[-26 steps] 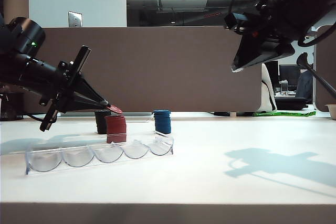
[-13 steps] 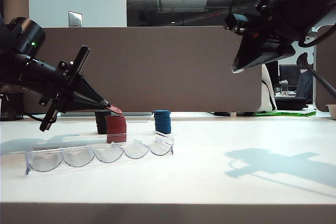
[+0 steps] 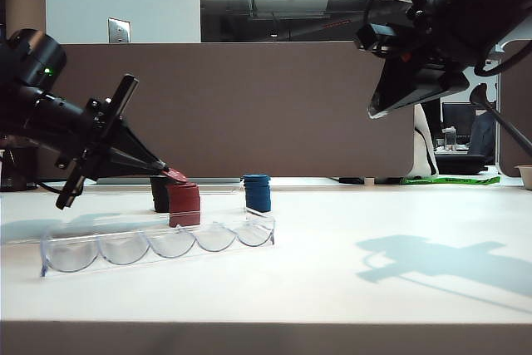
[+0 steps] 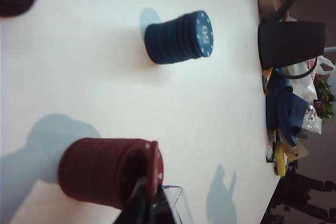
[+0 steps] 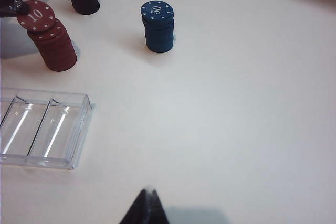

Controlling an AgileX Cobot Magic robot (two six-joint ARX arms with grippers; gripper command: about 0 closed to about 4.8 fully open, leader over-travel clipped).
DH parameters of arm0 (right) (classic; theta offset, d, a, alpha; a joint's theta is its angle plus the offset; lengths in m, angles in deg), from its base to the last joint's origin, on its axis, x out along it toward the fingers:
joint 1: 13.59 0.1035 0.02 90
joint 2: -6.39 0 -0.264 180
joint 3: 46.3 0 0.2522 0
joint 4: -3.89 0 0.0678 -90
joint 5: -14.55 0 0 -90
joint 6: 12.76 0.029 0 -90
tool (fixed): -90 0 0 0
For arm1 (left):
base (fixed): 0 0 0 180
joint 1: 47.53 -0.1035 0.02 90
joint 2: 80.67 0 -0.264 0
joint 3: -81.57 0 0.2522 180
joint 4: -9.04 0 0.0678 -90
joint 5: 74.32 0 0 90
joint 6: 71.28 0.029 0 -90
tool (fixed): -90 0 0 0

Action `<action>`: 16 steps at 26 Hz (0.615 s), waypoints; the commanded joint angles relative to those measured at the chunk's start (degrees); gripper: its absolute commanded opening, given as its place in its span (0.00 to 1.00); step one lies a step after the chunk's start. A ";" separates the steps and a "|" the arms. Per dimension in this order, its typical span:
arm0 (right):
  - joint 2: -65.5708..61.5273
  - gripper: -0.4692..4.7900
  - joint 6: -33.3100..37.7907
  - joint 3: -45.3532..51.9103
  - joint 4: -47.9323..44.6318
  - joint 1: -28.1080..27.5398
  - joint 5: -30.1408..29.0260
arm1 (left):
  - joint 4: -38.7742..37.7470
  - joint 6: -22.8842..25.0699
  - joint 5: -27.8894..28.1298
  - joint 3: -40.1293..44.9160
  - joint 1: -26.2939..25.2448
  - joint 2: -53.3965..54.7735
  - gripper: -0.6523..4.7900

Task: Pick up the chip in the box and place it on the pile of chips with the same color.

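- While my left hand (image 3: 169,174) is clenching the chip (image 5: 35,13), it is sitting about as high as a second ago, the chip now tilting on the red pile (image 3: 184,204), face slanting upward.
- My right hand (image 5: 145,205) is hanging closed, high above the counter (image 3: 349,255).
- Nothing is lying in the box (image 3: 158,243).

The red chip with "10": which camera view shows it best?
The right wrist view: the chip faces the camera above the red pile, pinched by the left gripper. The left wrist view shows only its edge; the exterior view shows a thin sliver.
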 commanded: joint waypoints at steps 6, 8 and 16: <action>0.17 0.08 -0.15 -0.20 -0.42 0.00 0.07 | 0.07 0.46 -1.90 -0.04 -0.37 -0.20 0.11; 0.17 0.08 -0.15 -0.20 -0.42 0.00 0.04 | 0.15 0.44 -1.86 -0.04 -0.17 -0.20 0.11; 0.17 0.08 -0.15 -0.20 -0.39 0.00 0.04 | 0.13 0.39 -1.62 -0.04 0.24 -0.20 0.11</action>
